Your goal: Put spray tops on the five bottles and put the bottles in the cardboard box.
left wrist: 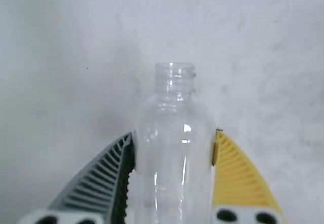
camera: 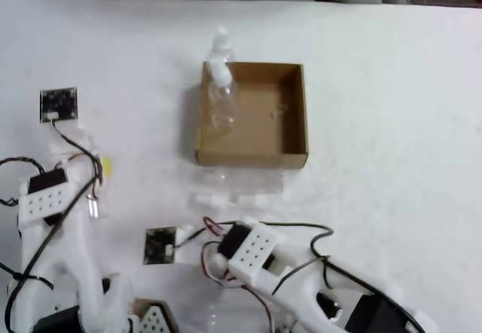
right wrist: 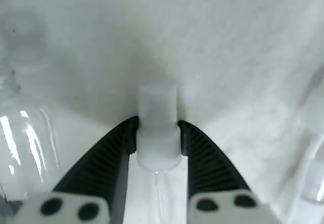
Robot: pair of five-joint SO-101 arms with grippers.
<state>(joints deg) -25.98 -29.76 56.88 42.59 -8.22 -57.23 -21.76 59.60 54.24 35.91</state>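
The white table (camera: 392,122) carries an open cardboard box (camera: 263,126) near its middle. Inside, along one wall, lies a clear bottle (camera: 220,99) with a white spray top already fitted. The left gripper (left wrist: 172,135) has its grey and yellow fingers clamped on the body of an uncapped clear plastic bottle (left wrist: 172,107), whose threaded neck is bare. The right gripper (right wrist: 157,125) pinches a small white spray top (right wrist: 157,102) between its black fingers, just above the table, beside another clear bottle (right wrist: 20,133).
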